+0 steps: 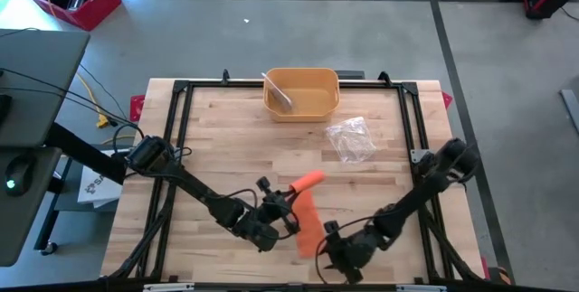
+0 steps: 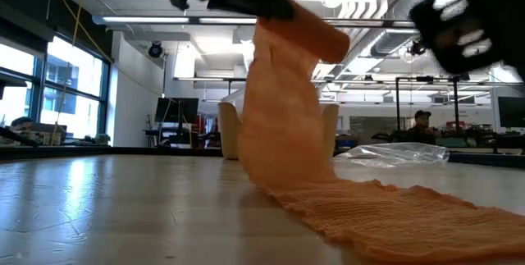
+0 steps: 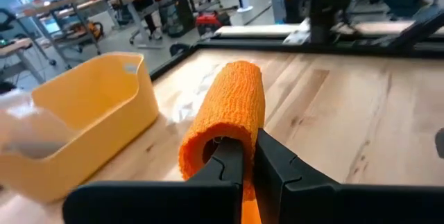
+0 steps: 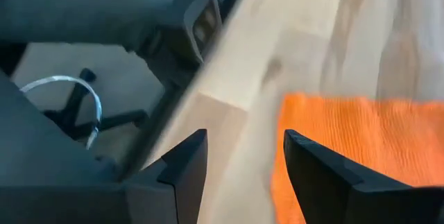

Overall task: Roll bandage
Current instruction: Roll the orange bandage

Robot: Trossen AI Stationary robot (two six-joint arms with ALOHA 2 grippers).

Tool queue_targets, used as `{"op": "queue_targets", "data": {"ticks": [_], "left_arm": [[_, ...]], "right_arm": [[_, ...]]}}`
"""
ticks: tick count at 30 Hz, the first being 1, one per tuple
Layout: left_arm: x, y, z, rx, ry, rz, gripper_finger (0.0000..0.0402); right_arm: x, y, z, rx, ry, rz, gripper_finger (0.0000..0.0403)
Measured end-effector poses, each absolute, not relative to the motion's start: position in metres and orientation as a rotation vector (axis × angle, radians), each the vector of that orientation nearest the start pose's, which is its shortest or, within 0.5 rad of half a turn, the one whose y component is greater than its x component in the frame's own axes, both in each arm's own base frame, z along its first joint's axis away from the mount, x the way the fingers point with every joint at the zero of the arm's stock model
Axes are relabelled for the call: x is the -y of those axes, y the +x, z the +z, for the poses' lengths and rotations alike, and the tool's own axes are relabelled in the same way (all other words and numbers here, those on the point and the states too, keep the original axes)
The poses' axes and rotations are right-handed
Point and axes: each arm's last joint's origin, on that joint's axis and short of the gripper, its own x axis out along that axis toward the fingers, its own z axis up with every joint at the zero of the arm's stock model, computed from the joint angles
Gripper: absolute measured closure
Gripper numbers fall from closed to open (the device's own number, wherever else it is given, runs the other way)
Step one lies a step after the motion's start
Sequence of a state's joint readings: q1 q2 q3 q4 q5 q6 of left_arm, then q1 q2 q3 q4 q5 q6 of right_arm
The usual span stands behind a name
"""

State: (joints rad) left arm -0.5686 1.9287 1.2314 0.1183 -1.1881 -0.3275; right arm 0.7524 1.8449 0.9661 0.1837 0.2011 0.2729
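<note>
Bandage [image 1: 308, 209]: orange, partly rolled; the rolled end [image 3: 225, 116] is held up off the wooden table [image 1: 235, 147], near table centre-front, with the loose tail draped down and trailing toward 6 o'clock in the high view; left gripper [image 1: 288, 209] is clamped narrowly on the roll's open end (one finger seemingly inside the core, seen in the left wrist view), so the roll lies dead ahead of it, long axis pointing to roughly 1 o'clock; right gripper [image 4: 243, 158] is partly open, holding nothing, at about 5 o'clock of the roll, with the flat tail end [image 4: 347, 144] just beyond its fingertips; the tail is nearer the right arm, the roll is the left's; the next winding is judged to turn on the tail being kept taut along that 6 o'clock line; yellow bin [image 1: 301, 91] and plastic wrapper [image 1: 351, 138] sit well apart toward 12 o'clock.
</note>
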Motion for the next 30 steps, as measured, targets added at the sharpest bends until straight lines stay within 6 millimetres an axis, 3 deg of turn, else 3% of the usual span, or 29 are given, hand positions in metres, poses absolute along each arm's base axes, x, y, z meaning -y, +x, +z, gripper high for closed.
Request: {"op": "queue_targets", "data": {"ticks": [8, 16, 20, 25, 30], "left_arm": [[0.191, 0.337, 0.169, -0.272, 0.085, 0.681, 0.0396], [0.191, 0.326, 0.155, -0.26, 0.027, 0.687, 0.0395], [0.193, 0.324, 0.155, -0.258, 0.025, 0.681, 0.0395], [0.197, 0.321, 0.154, -0.264, 0.04, 0.674, 0.0395], [0.202, 0.316, 0.153, -0.277, 0.058, 0.652, 0.0394]], "right_arm": [[-0.219, 0.296, 0.117, -0.789, -0.081, 0.35, 0.0222], [-0.21, 0.306, 0.099, -0.834, -0.113, 0.443, 0.0228], [-0.208, 0.308, 0.095, -0.845, -0.103, 0.436, 0.0277], [-0.212, 0.303, 0.1, -0.848, -0.101, 0.431, 0.0382], [-0.228, 0.282, 0.129, -0.822, -0.095, 0.484, 0.0394]]}}
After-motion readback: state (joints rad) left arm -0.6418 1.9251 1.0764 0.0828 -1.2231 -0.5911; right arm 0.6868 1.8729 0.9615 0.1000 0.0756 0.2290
